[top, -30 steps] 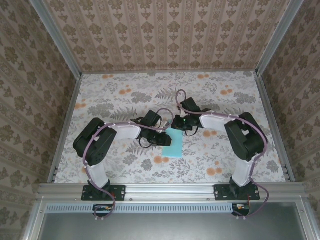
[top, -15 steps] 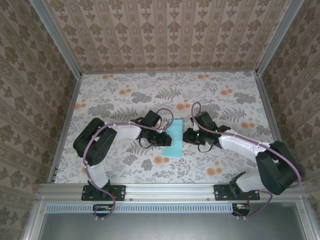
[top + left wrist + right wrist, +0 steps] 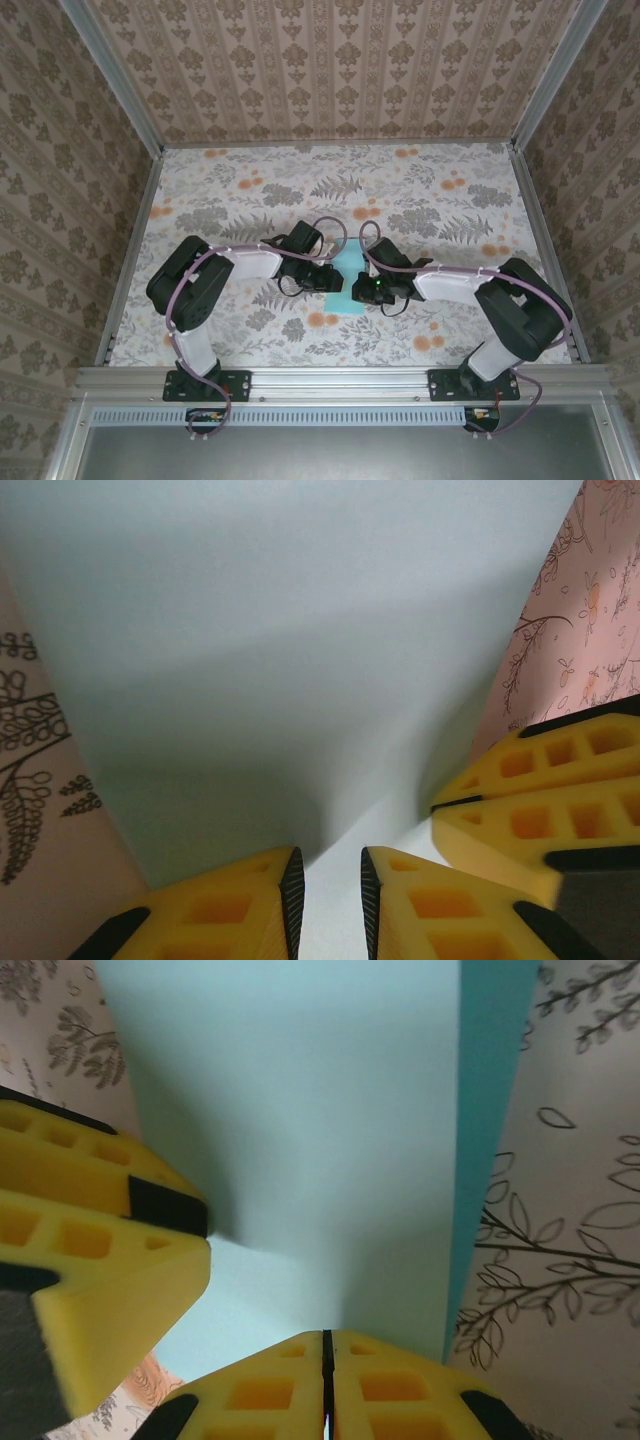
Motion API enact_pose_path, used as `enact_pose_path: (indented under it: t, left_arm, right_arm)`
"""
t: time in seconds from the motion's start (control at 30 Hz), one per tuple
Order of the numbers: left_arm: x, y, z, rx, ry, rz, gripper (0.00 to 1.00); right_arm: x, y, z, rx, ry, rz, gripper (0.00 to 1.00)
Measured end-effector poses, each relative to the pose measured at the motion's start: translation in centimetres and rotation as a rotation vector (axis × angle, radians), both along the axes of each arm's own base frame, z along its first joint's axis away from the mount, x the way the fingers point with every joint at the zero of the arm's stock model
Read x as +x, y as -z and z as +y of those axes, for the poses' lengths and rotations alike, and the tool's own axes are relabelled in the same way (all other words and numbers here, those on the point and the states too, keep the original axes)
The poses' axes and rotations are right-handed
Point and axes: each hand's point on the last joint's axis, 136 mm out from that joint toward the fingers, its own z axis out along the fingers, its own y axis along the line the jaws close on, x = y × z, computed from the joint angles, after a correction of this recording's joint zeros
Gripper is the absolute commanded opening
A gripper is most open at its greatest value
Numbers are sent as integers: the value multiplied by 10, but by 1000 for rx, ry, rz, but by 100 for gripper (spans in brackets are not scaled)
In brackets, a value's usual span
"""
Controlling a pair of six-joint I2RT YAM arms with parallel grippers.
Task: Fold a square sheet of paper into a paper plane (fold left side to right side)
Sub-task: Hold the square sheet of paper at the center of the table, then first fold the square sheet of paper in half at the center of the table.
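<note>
Cyan-blue and thin, the square sheet of paper (image 3: 345,268), flat on the floral table (image 3: 250,190), with tabletop spreading out on every side of the sheet, more beyond its far edge than its near one. Looks narrower than square from above, and shows a darker cyan band along one long edge in the right wrist view (probably a layer already folded over, though hard to be sure). Not yet anything like a plane.

At the sheet's left edge, the left pincer (image 3: 327,865): yellow fingers a narrow slit apart, tips down on or just over the paper, nothing visibly nipped between them. At the sheet's right edge, the right pincer (image 3: 326,1345): fingers pressed fully together, tips at the paper's border; impossible to tell whether clamped on that edge or merely pinning it flat.

Should handle as very light, limp and slippery on the smooth table. Apt to skate away under a sideways push, to buckle rather than slide when shoved from an edge, and to keep any stray crease for good. Best taken at a corner or free edge of the sheet, pinched lightly through all layers, with the opposite edge pinned down by a flat fingertip. Worth lifting low and slowly.
</note>
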Motion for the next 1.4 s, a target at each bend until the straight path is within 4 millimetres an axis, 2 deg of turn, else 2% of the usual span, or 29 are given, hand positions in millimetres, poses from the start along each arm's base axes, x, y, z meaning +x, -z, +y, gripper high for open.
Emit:
enact_pose_path:
  t: [0.33, 0.6, 0.73, 0.93, 1.2, 1.4]
  left_arm:
    - [2, -7, -5, 7, 6, 1, 27]
    - [25, -33, -22, -33, 7, -55, 26]
    - [34, -23, -25, -21, 7, -52, 25]
    - [42, -2, -17, 16, -10, -30, 21]
    - [60, -3, -14, 7, -45, -81, 19]
    - [65, -1, -14, 16, -50, -108, 18]
  right_arm:
    - [-1, 3, -1, -25, 2, 27, 9]
    - [-2, 4, -2, -39, -5, 39, 8]
    - [-1, 4, -2, -40, -5, 40, 8]
    - [-2, 5, -2, -43, -6, 44, 7]
    - [-2, 4, -2, -49, -11, 46, 7]
    - [-1, 5, -2, -64, -27, 50, 7]
